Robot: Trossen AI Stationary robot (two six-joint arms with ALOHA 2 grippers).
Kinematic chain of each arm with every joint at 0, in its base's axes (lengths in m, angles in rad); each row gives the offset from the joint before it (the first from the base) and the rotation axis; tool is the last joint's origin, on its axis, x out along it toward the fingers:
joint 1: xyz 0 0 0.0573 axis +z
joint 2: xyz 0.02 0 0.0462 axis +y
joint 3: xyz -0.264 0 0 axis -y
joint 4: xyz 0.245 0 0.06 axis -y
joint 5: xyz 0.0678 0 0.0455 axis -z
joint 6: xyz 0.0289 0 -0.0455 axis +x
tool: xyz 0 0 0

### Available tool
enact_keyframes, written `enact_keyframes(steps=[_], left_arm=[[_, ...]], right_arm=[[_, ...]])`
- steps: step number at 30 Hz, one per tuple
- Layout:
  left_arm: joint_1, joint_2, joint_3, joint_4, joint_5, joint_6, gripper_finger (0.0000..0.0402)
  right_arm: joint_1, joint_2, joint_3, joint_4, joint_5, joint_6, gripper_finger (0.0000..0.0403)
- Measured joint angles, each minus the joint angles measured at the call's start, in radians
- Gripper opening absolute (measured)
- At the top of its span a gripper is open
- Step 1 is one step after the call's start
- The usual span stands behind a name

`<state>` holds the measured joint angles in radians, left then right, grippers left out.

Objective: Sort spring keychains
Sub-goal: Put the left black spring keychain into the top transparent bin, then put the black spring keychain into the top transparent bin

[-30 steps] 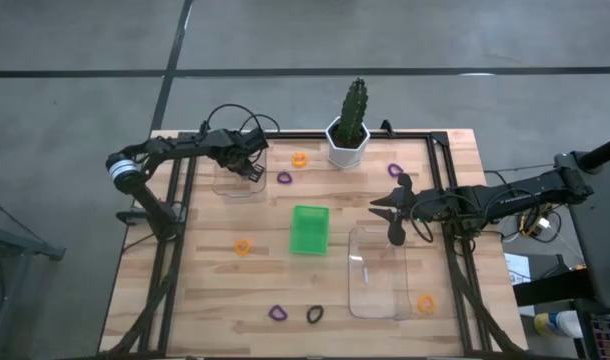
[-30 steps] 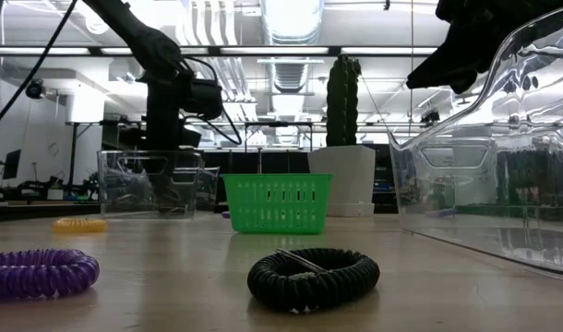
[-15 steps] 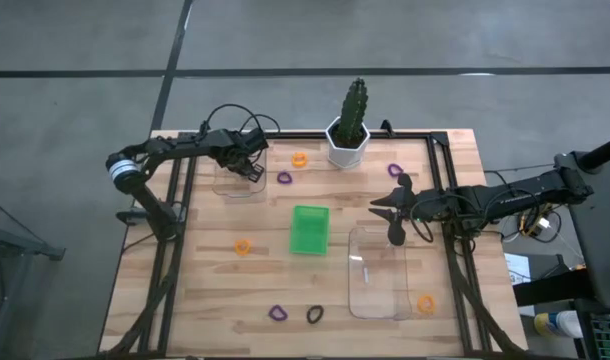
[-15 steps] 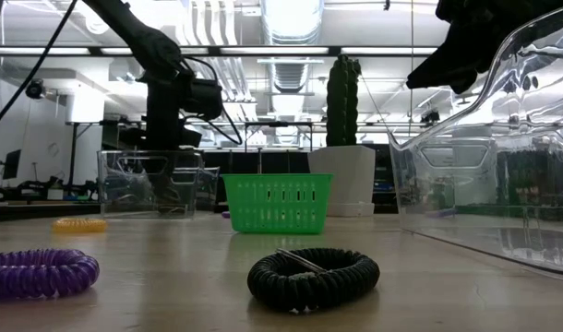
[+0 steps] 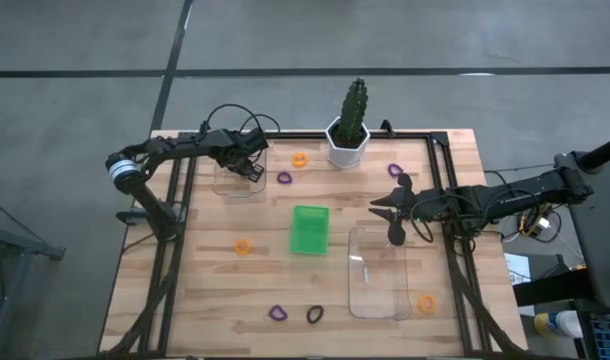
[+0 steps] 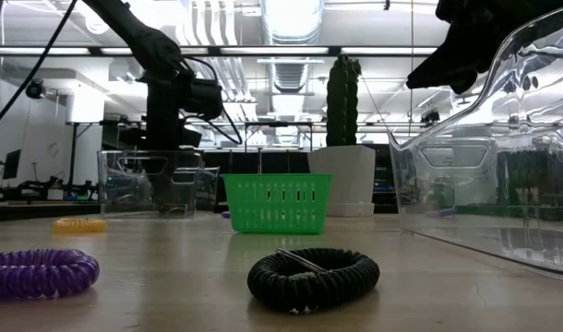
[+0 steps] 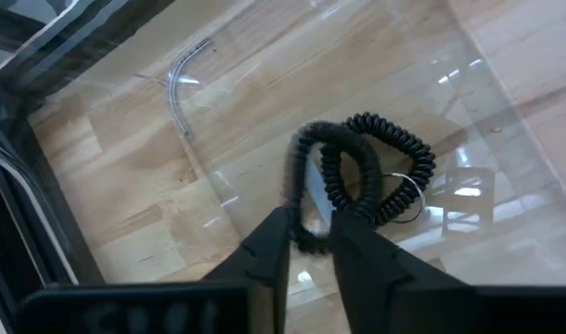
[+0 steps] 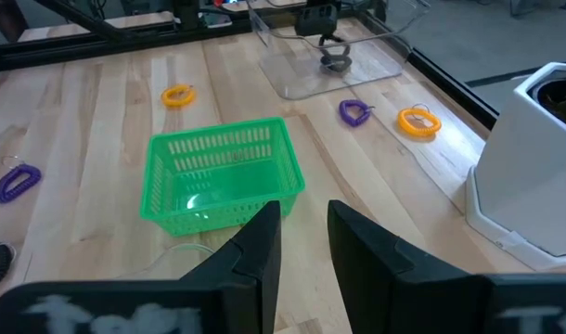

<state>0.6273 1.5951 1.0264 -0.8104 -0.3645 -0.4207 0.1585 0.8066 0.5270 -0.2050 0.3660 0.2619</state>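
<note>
spring keychains: nine or so small coiled loops, orange, purple and black, mostly scattered loose on the wooden table (image 5: 205, 300).
sorted so far: one black keychain (image 7: 357, 176) lying inside the clear tray (image 5: 237, 186) near the far left corner; no other tray seen to hold any.
left gripper (image 7: 306, 243): inside that clear tray, directly over the black keychain; fingers slightly parted with a second black keychain at the tips; cannot tell whether gripped or already let go.
right gripper (image 8: 302, 243): hovering near the right edge, above the far end of the larger clear tray (image 5: 380, 275); fingers a little apart, nothing between them.
green tray (image 5: 309, 230): mid-table, empty as far as visible.
left to sort, far side: orange keychain (image 5: 299, 159) and purple keychain (image 5: 284, 178) between the left clear tray and the cactus pot (image 5: 347, 145); another purple (image 5: 395, 170) near the far right.
left to sort, near side: orange (image 5: 243, 246) left of the green tray; purple (image 5: 277, 313) and black (image 5: 315, 314) by the near edge; orange (image 5: 426, 302) toward the near right corner.
progress: judged early; one piece placed, a second being placed, at least seven in the open.
risk: coil may cling to a fingertip on withdrawal.
</note>
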Motion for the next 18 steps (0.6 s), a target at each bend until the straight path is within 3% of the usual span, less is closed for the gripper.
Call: enact_keyframes(steps=[5,12,18], left_arm=[[0.0,-0.001,0.004,-0.002,0.0,-0.006,0.0113],[-0.013,-0.059,0.085,-0.12,0.009,-0.001,0.0117],[-0.12,-0.182,0.152,-0.21,0.154,-0.065,0.0117]], right_arm=[[0.0,0.0,0.0,0.0,0.0,0.0,0.0086],[0.0,0.0,0.0,0.0,0.0,0.0,0.0086],[0.0,0.0,0.0,0.0,0.0,0.0,0.0086]])
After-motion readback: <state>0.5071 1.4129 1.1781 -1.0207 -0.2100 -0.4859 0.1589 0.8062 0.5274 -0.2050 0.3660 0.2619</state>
